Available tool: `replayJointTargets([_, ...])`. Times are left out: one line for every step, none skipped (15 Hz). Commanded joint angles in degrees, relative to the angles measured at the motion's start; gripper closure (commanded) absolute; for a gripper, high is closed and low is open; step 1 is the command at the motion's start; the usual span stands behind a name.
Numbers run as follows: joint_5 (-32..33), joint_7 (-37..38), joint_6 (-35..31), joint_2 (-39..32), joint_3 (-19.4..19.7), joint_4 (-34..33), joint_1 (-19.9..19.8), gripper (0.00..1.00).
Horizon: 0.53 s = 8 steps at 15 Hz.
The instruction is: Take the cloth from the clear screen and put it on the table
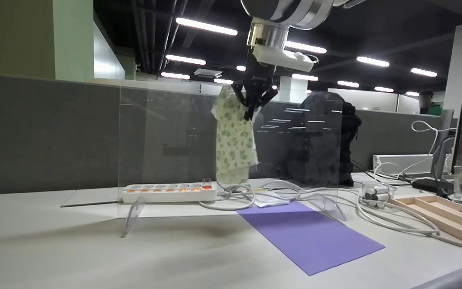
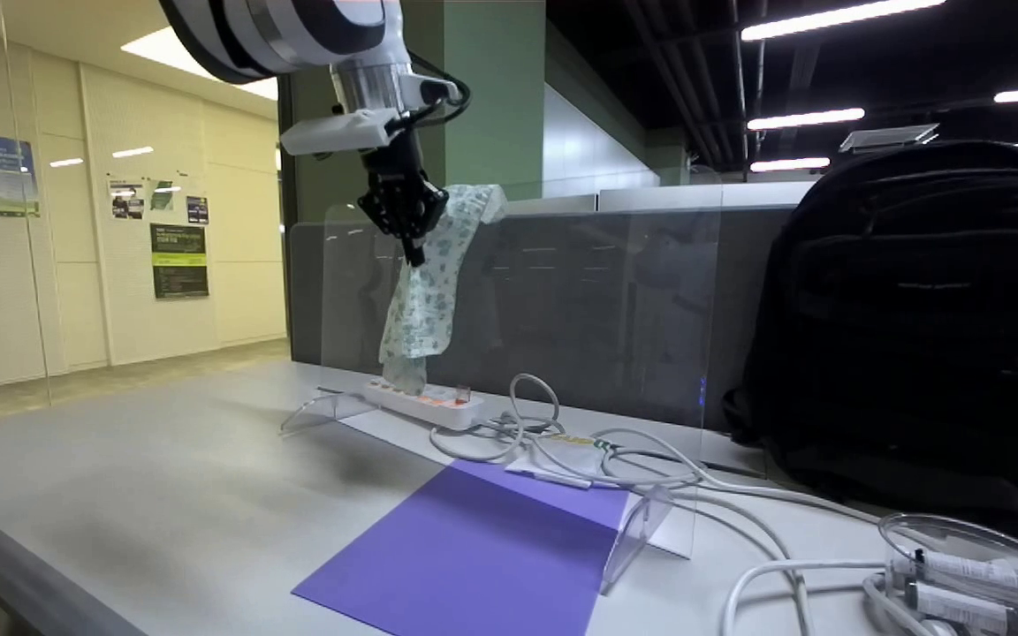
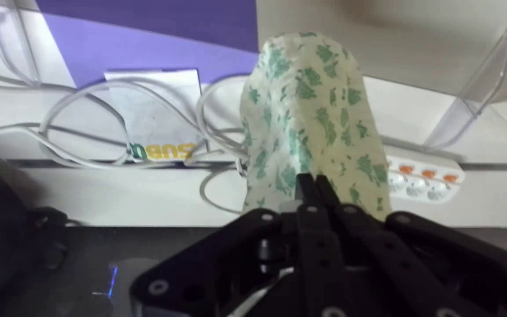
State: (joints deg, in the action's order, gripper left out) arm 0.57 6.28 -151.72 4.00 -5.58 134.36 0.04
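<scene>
The cloth [image 1: 235, 140], cream-white with green speckles, hangs at the clear screen [image 1: 167, 140], its upper end near the screen's top edge. In an exterior view it slants down from there past the fingertips [image 2: 429, 305]. My gripper [image 1: 249, 116] points down in front of the cloth's upper part, with its fingers together. In the wrist view a ridge of the cloth [image 3: 324, 119] runs to the gripper's tips [image 3: 314, 178], which are shut on it. The white table [image 1: 74, 253] lies below. The gripper hides part of the cloth.
A purple sheet [image 1: 315, 241] lies under and in front of the screen's foot. A white power strip [image 1: 171, 194], cables [image 2: 518, 433] and a paper packet [image 3: 156, 114] lie behind the screen. A black backpack [image 2: 924, 336] and wooden tray [image 1: 443, 216] stand to one side.
</scene>
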Motion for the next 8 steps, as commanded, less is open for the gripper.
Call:
replayJointTargets([6.4,5.3,11.8,3.7,0.7,0.5,0.0,1.00])
replayJointTargets([8.2,6.4,14.9,4.4,0.6,0.8,-0.1,1.00])
replayJointTargets([9.1,6.6,17.6,5.0,0.5,1.0,0.0,1.00])
replayJointTargets([9.4,6.7,20.0,5.4,0.4,1.3,0.2,1.00])
replayJointTargets([9.2,6.1,21.7,5.7,0.4,1.8,0.4,1.00])
replayJointTargets([8.4,5.6,22.8,5.9,0.5,2.1,0.6,1.00])
replayJointTargets([7.6,5.5,23.1,5.8,0.5,2.4,0.8,1.00])
replayJointTargets([7.0,5.5,23.0,5.6,0.6,2.6,0.8,1.00])
